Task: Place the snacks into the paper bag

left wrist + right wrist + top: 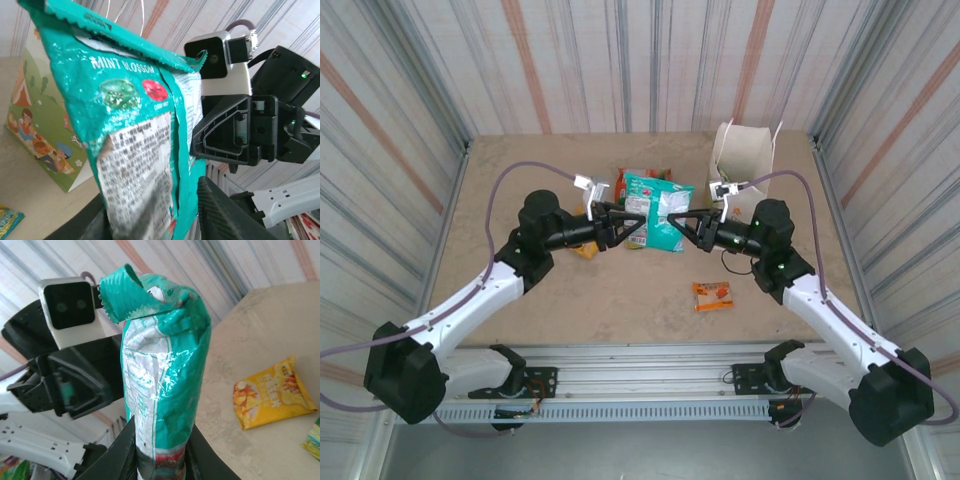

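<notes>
Your right end effector (160, 462) pinches the teal packet (165, 370) tight, held up off the worktop (620, 300), near the paper bag (745, 155) on its right. Your left end effector (150, 225) flanks the same packet, but its fingertips are cut off, so I cannot tell whether it grips.

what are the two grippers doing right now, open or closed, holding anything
left gripper: fingers either side of the teal packet, but the fingertips are cut off, so I cannot tell whether it is open or gripping
right gripper: closed on the same packet
</notes>
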